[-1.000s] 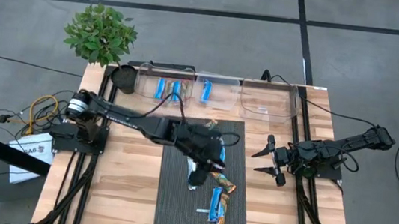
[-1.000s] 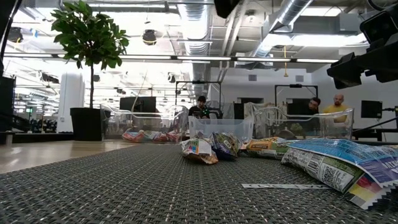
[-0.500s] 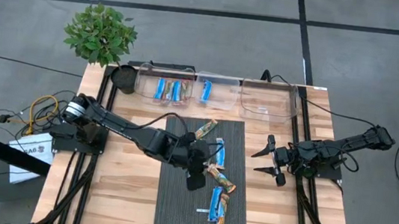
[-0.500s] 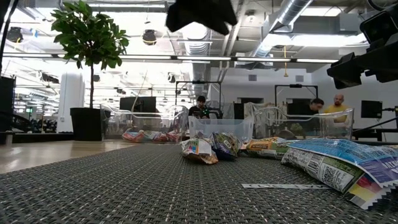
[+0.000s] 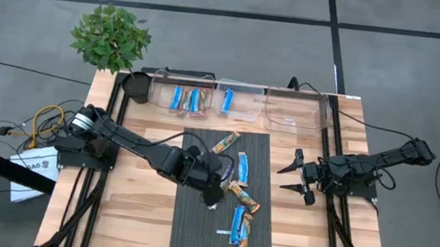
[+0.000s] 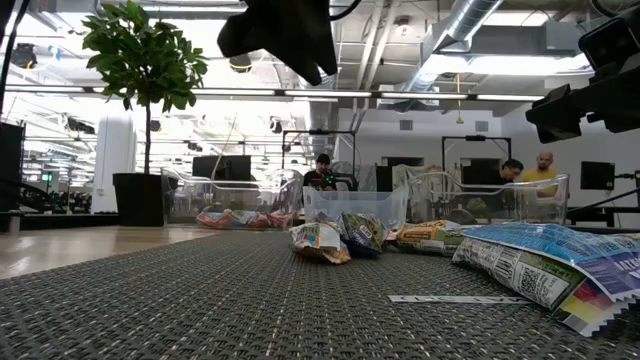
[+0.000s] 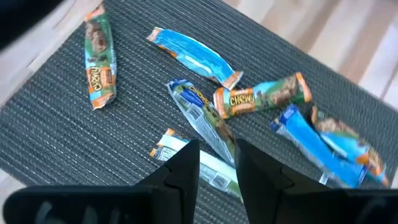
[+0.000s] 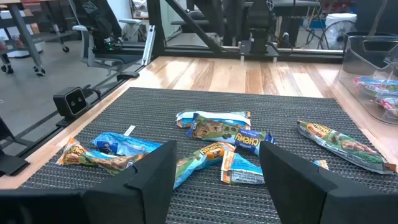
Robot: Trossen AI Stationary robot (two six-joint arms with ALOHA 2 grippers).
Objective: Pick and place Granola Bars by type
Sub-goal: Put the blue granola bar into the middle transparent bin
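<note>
Several granola bars lie on the dark mat point(image 5: 192, 220): an orange one point(image 5: 224, 142), a blue one point(image 5: 242, 166), a brown-orange one point(image 5: 243, 197), and a blue point(image 5: 237, 221) and an orange one point(image 5: 244, 236) side by side. My left gripper point(image 5: 212, 196) hovers over the mat's middle, narrowly open and empty. In its wrist view point(image 7: 217, 171) a white-blue bar point(image 7: 171, 144) lies below the fingers. My right gripper point(image 5: 297, 175) waits open beside the mat's right edge.
Three clear bins stand along the far edge: the left one point(image 5: 163, 94) and the middle one point(image 5: 241, 103) hold blue bars, the right one point(image 5: 296, 109) stands beside them. A potted plant point(image 5: 112, 36) is at the far left. A thin white strip point(image 6: 450, 298) lies on the mat.
My left gripper has gone toward the table's left and near edges and come down somewhat. The orange and blue bars at the mat's far part, covered by the arm before, now show.
</note>
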